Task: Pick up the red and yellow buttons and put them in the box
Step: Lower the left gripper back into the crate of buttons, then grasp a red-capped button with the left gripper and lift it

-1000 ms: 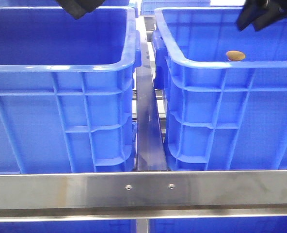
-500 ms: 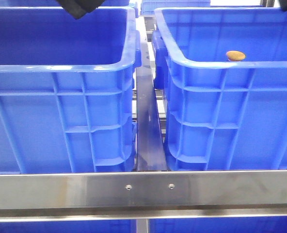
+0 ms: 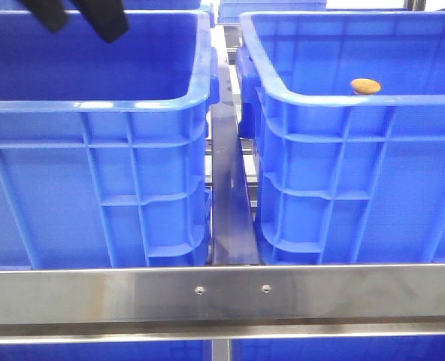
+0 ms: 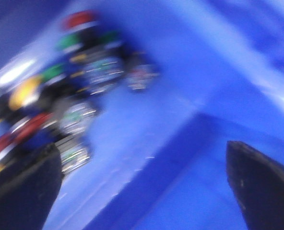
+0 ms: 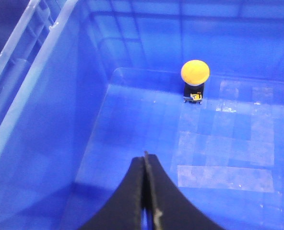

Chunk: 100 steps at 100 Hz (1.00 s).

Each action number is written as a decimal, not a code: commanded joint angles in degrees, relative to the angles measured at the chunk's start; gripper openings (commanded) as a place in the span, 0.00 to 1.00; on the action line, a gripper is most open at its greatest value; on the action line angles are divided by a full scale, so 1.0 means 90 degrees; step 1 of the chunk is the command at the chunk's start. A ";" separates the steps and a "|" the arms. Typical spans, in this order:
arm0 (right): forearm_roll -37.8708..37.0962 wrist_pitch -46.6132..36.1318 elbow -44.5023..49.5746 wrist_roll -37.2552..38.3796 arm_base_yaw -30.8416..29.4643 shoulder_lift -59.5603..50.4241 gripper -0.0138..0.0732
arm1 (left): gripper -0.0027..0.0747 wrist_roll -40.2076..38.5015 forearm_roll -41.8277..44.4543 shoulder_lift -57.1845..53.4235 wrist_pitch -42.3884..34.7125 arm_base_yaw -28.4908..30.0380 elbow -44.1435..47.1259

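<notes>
Two blue crates fill the front view side by side, the left crate (image 3: 95,150) and the right box (image 3: 358,165), kept apart by a narrow gap where a steel strip (image 3: 228,195) runs away from the camera; a steel rail (image 3: 222,295) crosses in front of both near walls. Both rims are thick and rolled, and the facing corners stand close without touching. The right box has a wide bare floor, seen in the right wrist view, with open room on all sides of the yellow button (image 5: 195,72), which stands on its dark base near the far wall, close to where the floor meets that wall; in the front view its cap just shows over the near rim. The left pincer (image 3: 78,15) hangs at the top edge of the front view, above the back of the left crate, its two dark fingers (image 4: 22,191) spread wide with nothing between them. Its wrist view is badly blurred, but a heap of buttons (image 4: 60,96) lies in one corner of that crate, red (image 4: 79,19), yellow and green caps among them, with bare floor beside it. The right pincer (image 5: 146,191) is pressed closed, fingertips touching, holding nothing, above the right box's floor and well apart from the yellow button.
</notes>
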 commanded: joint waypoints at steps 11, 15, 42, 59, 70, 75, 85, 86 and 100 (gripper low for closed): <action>0.0137 -0.0317 -0.0156 -0.0027 0.0011 -0.0112 0.09 | 0.86 -0.2238 0.1333 -0.0262 -0.0367 0.0011 -0.0199; 0.0137 -0.0317 -0.0156 -0.0027 0.0011 -0.0112 0.09 | 0.86 -0.2540 0.1592 -0.0250 -0.0333 0.0011 -0.0199; 0.0137 -0.0312 -0.0156 -0.0027 0.0011 -0.0112 0.09 | 0.86 -0.3450 0.2321 -0.0164 -0.0141 0.0064 -0.0199; 0.0137 -0.0314 -0.0156 -0.0027 0.0011 -0.0112 0.09 | 0.86 -0.3467 0.2119 0.0218 0.0024 0.0449 -0.0199; 0.0137 -0.0314 -0.0156 -0.0027 0.0011 -0.0112 0.09 | 0.86 -0.3467 0.2160 0.0527 0.0011 0.0533 -0.0199; 0.0137 -0.0301 -0.0156 -0.0027 0.0011 -0.0112 0.09 | 0.86 -0.3467 0.2216 0.0657 -0.0014 0.0533 -0.0199; 0.0137 -0.0295 -0.0156 -0.0027 0.0011 -0.0112 0.09 | 0.86 -0.3467 0.2207 0.0930 -0.0043 0.0533 -0.0199; 0.0137 -0.0295 -0.0156 -0.0027 0.0011 -0.0112 0.09 | 0.86 -0.3467 0.2207 0.0969 -0.0043 0.0533 -0.0199; 0.0137 -0.0276 -0.0156 -0.0027 0.0011 -0.0112 0.09 | 0.86 -0.3467 0.2207 0.1319 -0.0043 0.0533 -0.0199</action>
